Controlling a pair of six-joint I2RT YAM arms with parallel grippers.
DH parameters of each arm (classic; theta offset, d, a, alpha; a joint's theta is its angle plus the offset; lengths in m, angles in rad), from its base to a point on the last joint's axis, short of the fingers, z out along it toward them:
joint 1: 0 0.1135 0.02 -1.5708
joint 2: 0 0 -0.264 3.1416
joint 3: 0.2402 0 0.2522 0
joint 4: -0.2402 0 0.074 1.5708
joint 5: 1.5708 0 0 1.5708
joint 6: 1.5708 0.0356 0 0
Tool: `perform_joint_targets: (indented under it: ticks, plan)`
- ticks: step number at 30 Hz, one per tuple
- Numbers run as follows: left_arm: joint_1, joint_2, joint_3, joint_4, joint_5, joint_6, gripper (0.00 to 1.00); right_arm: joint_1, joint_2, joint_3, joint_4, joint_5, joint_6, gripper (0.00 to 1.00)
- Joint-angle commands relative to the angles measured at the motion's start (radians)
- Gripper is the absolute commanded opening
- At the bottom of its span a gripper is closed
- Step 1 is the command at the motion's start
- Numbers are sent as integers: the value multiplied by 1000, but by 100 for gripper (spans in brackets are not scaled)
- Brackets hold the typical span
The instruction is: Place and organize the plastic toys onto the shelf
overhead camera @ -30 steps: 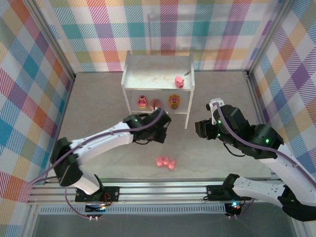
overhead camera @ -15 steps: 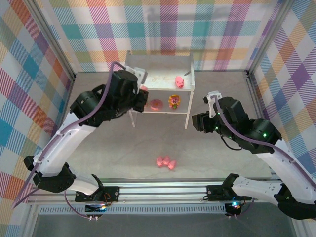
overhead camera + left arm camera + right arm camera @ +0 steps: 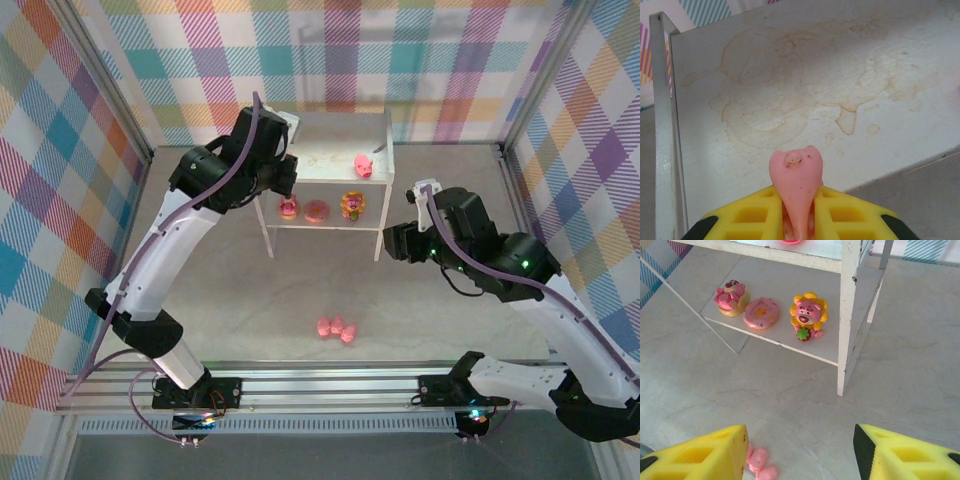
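One grey bench (image 3: 260, 290) carries the white shelf (image 3: 330, 135), which stands toward the far wall with its long side running left to right. The shelf's top is stained and bare on the left half, and the left arm reaches over that part.

The left claw (image 3: 796, 196) is pinched almost closed on a pink pig (image 3: 795, 172). The pig's long axis runs in line with the fingers. Its rounded end sticks out past the tips, over the front left part of the shelf top. Whether it touches the top I cannot tell.

The right claw (image 3: 800, 435) hangs above the bench near the shelf's right front leg. It stands about half spread and grips nothing.

Near the right front corner of the top lies a second pig (image 3: 364, 165), too small to tell which way it faces. Three toys sit in a left-to-right row on the lower tier:
- a pink-red figure (image 3: 730, 296) at the left
- a donut (image 3: 761, 313) lying flat in the middle
- a yellow figure (image 3: 807, 314) at the right, upright and facing the front

On the bench, well apart from the shelf, a cluster of pigs (image 3: 336, 328) lies touching in a short row that runs left to right.
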Motion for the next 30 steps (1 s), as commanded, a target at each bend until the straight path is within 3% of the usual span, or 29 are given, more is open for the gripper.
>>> perform_joint_targets:
  ticks: [1, 22, 30]
  plan:
    - [33, 21, 57, -22, 40, 29, 18, -15, 11, 28, 34, -33, -22, 59]
    - [62, 115, 166, -171, 19, 27, 19, -83, 64, 26, 75, -137, -34, 59]
    - [68, 133, 180, -183, 17, 31, 27, -96, 68, 24, 82, -153, -36, 58]
